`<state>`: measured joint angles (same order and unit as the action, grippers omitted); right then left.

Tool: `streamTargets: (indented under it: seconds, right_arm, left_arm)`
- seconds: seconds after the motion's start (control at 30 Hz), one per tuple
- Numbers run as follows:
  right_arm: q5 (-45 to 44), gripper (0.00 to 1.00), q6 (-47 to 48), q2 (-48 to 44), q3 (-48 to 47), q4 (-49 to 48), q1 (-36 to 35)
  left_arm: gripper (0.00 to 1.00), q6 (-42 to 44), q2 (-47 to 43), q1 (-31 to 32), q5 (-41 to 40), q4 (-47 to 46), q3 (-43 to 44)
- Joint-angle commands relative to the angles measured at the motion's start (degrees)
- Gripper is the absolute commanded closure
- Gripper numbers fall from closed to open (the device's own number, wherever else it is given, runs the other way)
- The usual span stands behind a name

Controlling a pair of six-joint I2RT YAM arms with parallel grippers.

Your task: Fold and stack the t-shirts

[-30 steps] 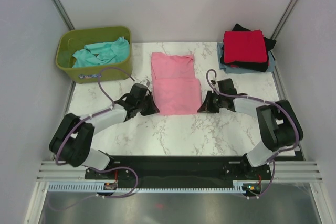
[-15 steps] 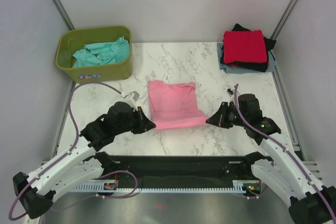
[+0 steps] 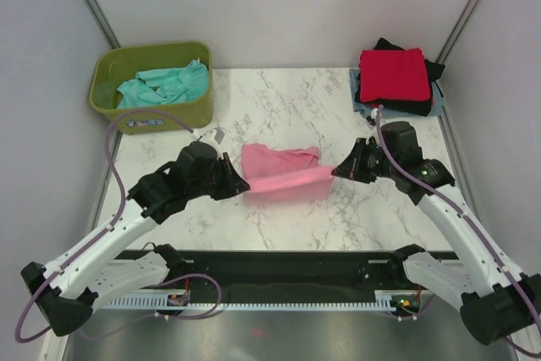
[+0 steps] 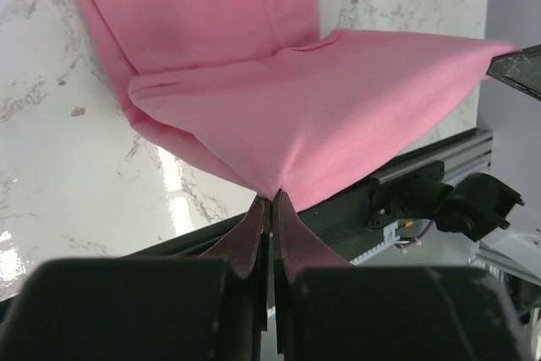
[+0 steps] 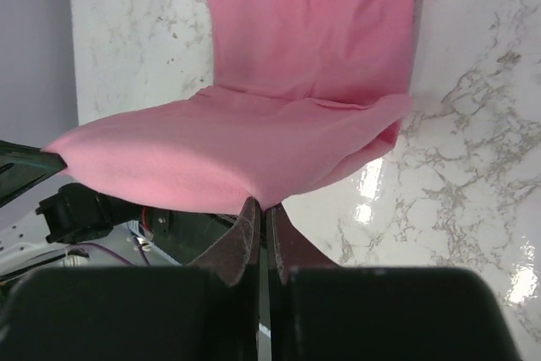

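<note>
**Top view.** The pink t-shirt [image 3: 283, 173] spans the gap between the two grippers. The left gripper [image 3: 241, 185] is pinched onto its near left corner, and the right gripper [image 3: 338, 172] onto its near right corner. The held edge is raised, and the part beyond both grippers rests on the marble table [image 3: 279, 226]. The folded stack [image 3: 393, 78], red on top, lies well beyond the right gripper. The teal t-shirt [image 3: 165, 82] sits in the olive tub [image 3: 127, 116], well beyond the left gripper.

**Left wrist view.** The fingertips [image 4: 254, 230] are pressed together on a point of cloth directly ahead. From there the fabric fans away in a taut sheet.

**Right wrist view.** The fingertips [image 5: 243, 230] are likewise clamped on a corner, and a fold line runs across the cloth ahead of them.

**Handling.** The cloth looks light, limp and non-slippery. It is likely to sag wherever it is unsupported, so both arms should hold even tension. The corners are the sound grip points. A mid-edge pinch would probably let the ends droop and spoil the fold.
</note>
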<state>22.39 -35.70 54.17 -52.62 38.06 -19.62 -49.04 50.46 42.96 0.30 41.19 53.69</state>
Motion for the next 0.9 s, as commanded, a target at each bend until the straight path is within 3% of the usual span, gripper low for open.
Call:
streamTargets:
  seconds: [0.0,0.37,0.53,0.7,0.77,0.8,0.87]
  right_arm:
    - [-3.4,1.0,2.4,4.0,-2.7,-1.9,0.1]
    - [-5.5,1.0,6.5,21.2,-11.3,-7.0,1.8]
    - [-5.3,1.0,7.5,31.1,-16.0,-9.7,2.3]
    - [-6.3,1.0,8.5,42.7,-22.8,-11.3,3.4]
    - [-5.5,0.9,9.3,47.1,-27.0,-11.8,4.3]
    - [-4.9,0.72,9.5,51.6,-28.5,-11.4,4.7]
    - [-4.6,0.54,9.6,55.6,-32.5,-11.5,6.1]
  left_arm:
    - [0.98,4.0,3.7,-1.7,-3.1,0.9,2.6]
    - [0.98,14.7,18.1,-19.1,8.7,-6.6,6.6]
    - [0.98,18.2,27.4,-22.6,9.0,-8.8,12.7]
    - [0.98,20.5,42.8,-24.4,8.8,-9.6,22.5]
    - [0.98,20.2,48.0,-25.1,8.1,-9.1,25.7]
    - [0.92,19.9,50.2,-25.4,8.1,-9.2,28.5]
    - [0.77,21.0,57.8,-26.0,9.0,-9.1,32.3]
